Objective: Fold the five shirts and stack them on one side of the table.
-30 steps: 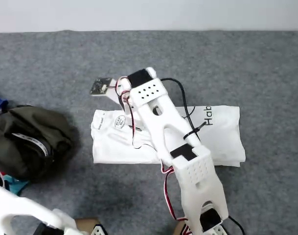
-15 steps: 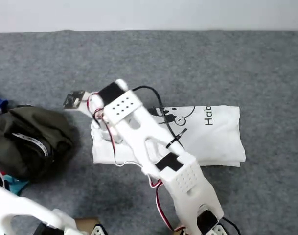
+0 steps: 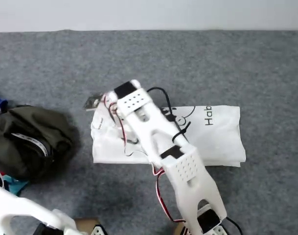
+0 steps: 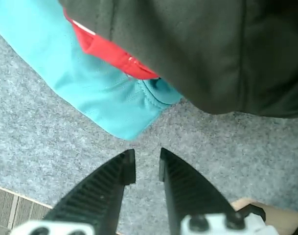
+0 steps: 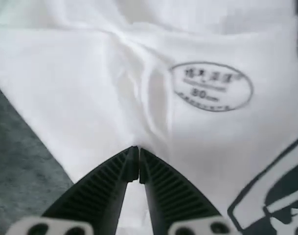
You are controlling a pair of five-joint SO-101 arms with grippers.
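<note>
**Q:** What is shown, from the largest item down?

**A:** A grey table (image 3: 237, 63) is shown. A folded white shirt (image 3: 217, 137) is laid flat near its middle. At the left side a dark olive shirt (image 3: 31, 137) is heaped over a teal shirt (image 4: 90, 88) and a red garment (image 4: 114, 54).

**Q:** How are the grippers set?

**A:** The right gripper (image 5: 138, 154) is held at the white shirt's label end with its jaws pressed together; whether cloth is caught cannot be told. The left gripper (image 4: 146, 164) is held over the table just beside the teal shirt, with its jaws narrowly parted.
</note>
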